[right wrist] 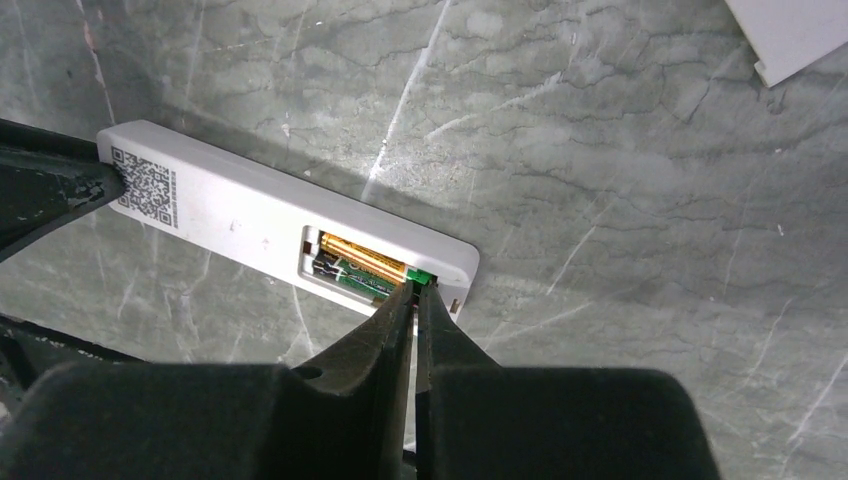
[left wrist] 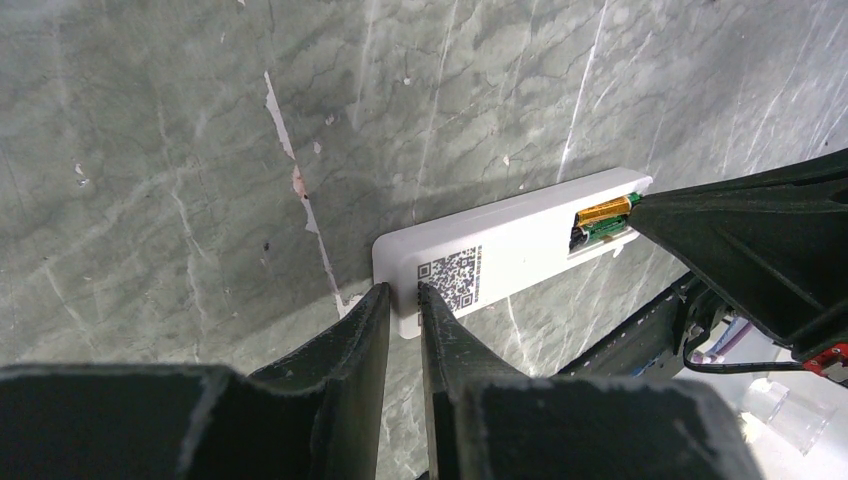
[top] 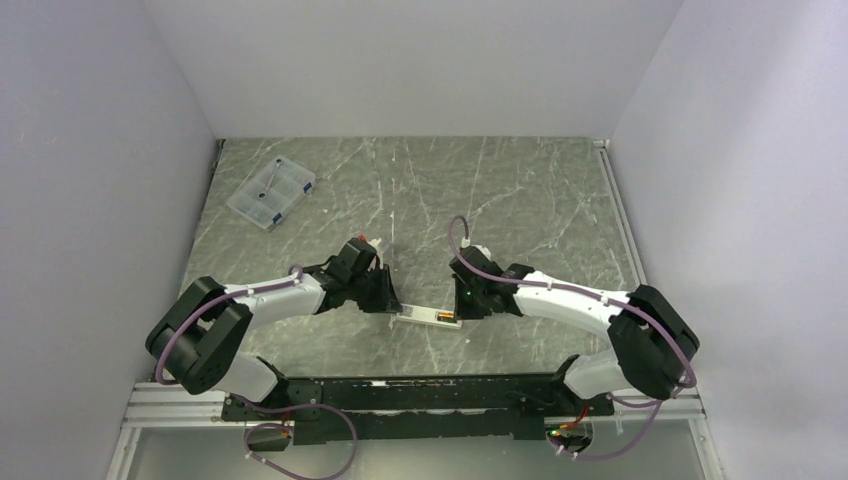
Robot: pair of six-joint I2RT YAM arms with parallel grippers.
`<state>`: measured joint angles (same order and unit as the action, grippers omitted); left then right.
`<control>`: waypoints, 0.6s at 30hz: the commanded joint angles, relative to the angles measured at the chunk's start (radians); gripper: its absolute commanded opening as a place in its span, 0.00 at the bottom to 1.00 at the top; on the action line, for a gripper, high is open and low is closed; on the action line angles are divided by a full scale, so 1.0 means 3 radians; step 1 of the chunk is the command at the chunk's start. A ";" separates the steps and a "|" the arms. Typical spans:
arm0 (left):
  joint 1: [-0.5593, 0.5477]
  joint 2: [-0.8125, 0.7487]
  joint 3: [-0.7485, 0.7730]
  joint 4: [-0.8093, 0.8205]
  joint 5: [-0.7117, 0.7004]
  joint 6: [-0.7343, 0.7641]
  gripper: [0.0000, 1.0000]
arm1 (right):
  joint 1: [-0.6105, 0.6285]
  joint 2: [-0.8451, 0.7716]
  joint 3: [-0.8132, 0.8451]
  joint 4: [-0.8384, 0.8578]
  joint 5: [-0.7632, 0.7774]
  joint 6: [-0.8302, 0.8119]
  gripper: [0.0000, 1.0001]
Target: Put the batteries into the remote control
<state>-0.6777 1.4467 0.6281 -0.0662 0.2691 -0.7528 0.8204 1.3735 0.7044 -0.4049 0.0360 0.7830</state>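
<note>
On the grey marbled counter, your left end effector pinches the slim white remote control; only wrist views show your right end effector, closed empty, touching the dark-green cylindrical battery.

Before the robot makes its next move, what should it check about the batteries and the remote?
1. The remote control lies back up, compartment open: ok.
2. The left gripper clamps its QR-code end: ok.
3. The orange battery lies in the compartment: ok.
4. The green battery is fully seated: cannot tell; the right gripper, shut, sits at its end.
5. The white cover piece lies apart from the remote: ok.
</note>
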 commanded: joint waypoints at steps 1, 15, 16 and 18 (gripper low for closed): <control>-0.0023 0.0015 0.0054 0.0158 0.0150 0.0023 0.22 | 0.0083 0.0252 0.0126 0.0119 -0.0051 -0.0123 0.08; -0.0023 0.0014 0.0055 0.0186 0.0247 0.0049 0.22 | 0.0185 0.0677 0.0453 -0.0349 0.0034 -0.0328 0.19; -0.0023 0.0011 0.0055 0.0182 0.0248 0.0057 0.22 | 0.0190 0.0711 0.0476 -0.0376 0.0032 -0.0334 0.19; -0.0025 -0.0011 0.0054 0.0163 0.0241 0.0077 0.22 | 0.0195 0.0774 0.0522 -0.0431 0.0031 -0.0339 0.20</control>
<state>-0.6773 1.4467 0.6281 -0.0631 0.2794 -0.7479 0.8600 1.5173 0.8665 -0.5655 0.0689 0.6872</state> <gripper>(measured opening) 0.227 0.194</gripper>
